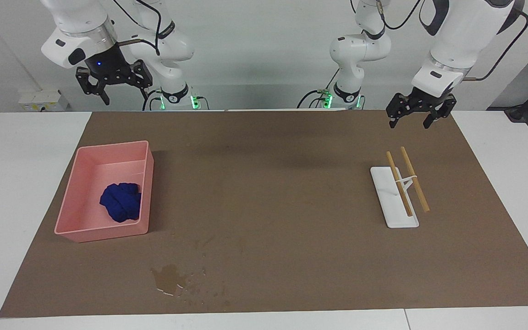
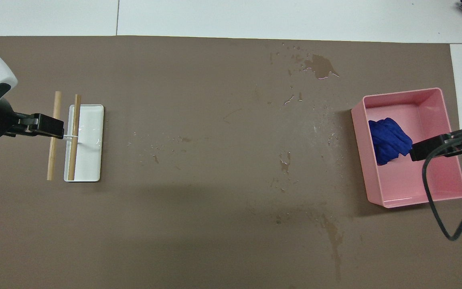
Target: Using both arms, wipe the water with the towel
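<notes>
Right gripper (image 1: 110, 87) hangs high at the upper left of the facing frame, above the table edge on the robots' side, fingers spread apart, nothing between them. In the overhead frame its black tip (image 2: 425, 146) shows at the right edge, over the pink tray.

Left gripper (image 1: 415, 114) hangs at the upper right of the facing frame, over the brown mat's edge nearest the robots, fingers apart and empty. Overhead, its tip (image 2: 48, 126) sits at the left edge, over the wooden sticks.

Towel (image 1: 121, 201): deep blue, crumpled, lying inside the pink tray (image 1: 108, 151), against the tray wall that faces the mat's middle. Left-centre of the facing frame; right of the overhead frame (image 2: 387, 138). No gripper touches it.

Water (image 2: 334, 241): faint darker streak on the brown mat (image 1: 273, 192), lower right of the overhead frame, nearer to the robots than the tray. Not discernible in the facing frame.

Glossy puddle (image 1: 168, 277) with scattered droplets, lower left-centre of the facing frame, farther from the robots than the tray.

White rack (image 1: 394, 201) carrying two wooden sticks (image 1: 414, 178), right of the facing frame, toward the left arm's end.
</notes>
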Robot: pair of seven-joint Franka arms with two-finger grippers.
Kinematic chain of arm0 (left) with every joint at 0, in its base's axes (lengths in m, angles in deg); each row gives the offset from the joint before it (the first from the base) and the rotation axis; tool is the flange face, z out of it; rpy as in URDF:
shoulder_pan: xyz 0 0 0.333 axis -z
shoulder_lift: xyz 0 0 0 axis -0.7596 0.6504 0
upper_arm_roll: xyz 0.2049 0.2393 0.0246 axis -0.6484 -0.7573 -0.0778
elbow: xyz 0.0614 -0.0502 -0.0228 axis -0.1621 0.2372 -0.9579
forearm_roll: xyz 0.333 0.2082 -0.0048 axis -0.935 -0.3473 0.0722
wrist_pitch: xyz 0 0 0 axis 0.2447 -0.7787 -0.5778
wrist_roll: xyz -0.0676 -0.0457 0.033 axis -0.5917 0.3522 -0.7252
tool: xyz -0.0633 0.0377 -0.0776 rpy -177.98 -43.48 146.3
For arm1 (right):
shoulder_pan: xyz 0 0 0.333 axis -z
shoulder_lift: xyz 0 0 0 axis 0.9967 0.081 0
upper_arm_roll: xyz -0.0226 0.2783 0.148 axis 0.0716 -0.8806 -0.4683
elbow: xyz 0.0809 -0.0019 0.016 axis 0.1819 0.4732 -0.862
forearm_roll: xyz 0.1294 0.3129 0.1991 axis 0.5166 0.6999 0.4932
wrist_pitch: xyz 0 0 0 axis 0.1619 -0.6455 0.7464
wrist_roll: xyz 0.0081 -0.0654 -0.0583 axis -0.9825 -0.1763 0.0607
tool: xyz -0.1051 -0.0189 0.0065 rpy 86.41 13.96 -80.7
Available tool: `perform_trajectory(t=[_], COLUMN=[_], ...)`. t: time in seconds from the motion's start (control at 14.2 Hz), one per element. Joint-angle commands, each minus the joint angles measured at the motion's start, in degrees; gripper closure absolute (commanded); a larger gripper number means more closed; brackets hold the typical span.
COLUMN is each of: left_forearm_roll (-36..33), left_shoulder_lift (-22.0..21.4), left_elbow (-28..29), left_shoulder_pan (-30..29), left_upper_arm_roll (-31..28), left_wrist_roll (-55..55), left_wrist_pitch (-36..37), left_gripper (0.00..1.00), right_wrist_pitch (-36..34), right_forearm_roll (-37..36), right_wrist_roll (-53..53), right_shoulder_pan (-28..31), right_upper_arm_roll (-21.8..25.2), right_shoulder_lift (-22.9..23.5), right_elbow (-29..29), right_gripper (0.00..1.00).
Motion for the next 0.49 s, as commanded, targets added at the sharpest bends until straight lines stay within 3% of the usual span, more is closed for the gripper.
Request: perform_trajectory(t=[0.0,0.42], left_forearm_roll=[-0.88,-0.88], left_shoulder_lift=[-0.57,-0.57], left_elbow=[0.5,0.5], left_shoulder_pan=[0.44,0.44], left_upper_arm_roll=[-0.43,-0.43], left_wrist_roll=[-0.06,-0.06], left_wrist_pitch=[0.65,0.65], left_gripper=[0.0,0.0], right_wrist_pitch=[0.13,0.49], right_forearm_roll=[-0.88,-2.03], right_wrist_roll=[1.1,2.86], right_shoulder_pan=[0.47,0.38], right_upper_arm_roll=[0.04,0.04], right_shoulder_lift=[-1.26,-1.26], right_elbow=[1.31,1.31], right_gripper=[0.0,0.0])
